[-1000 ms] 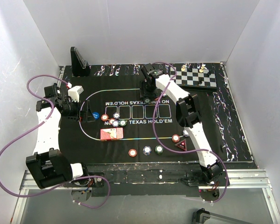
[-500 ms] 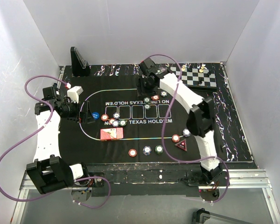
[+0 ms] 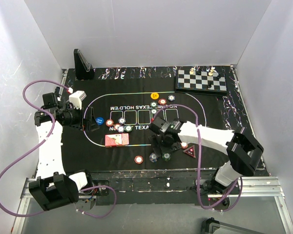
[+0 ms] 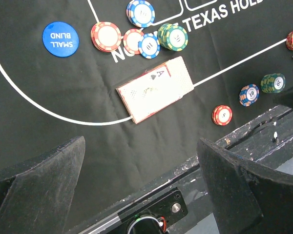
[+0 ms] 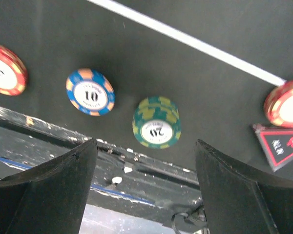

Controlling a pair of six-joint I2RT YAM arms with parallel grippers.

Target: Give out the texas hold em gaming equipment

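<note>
The green chip stack (image 5: 156, 122) and red marker (image 5: 283, 144) crowd the right claw (image 5: 145, 146) (bare mat (image 5: 151, 53) beyond).

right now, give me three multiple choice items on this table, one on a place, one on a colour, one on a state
1. Where is the chessboard?
A. near left corner
B. far right corner
C. near right corner

2. What colour is the chip stack marked 20?
A. red
B. blue
C. green

3. How are the right fingers?
A. open, holding nothing
B. shut on a card
C. shut on a chip

Answers:
1 B, the top view shows it at the far edge on the right side.
2 C, the right wrist view shows its edge striped in green.
3 A, the right wrist view shows them wide apart with nothing gripped.
</note>
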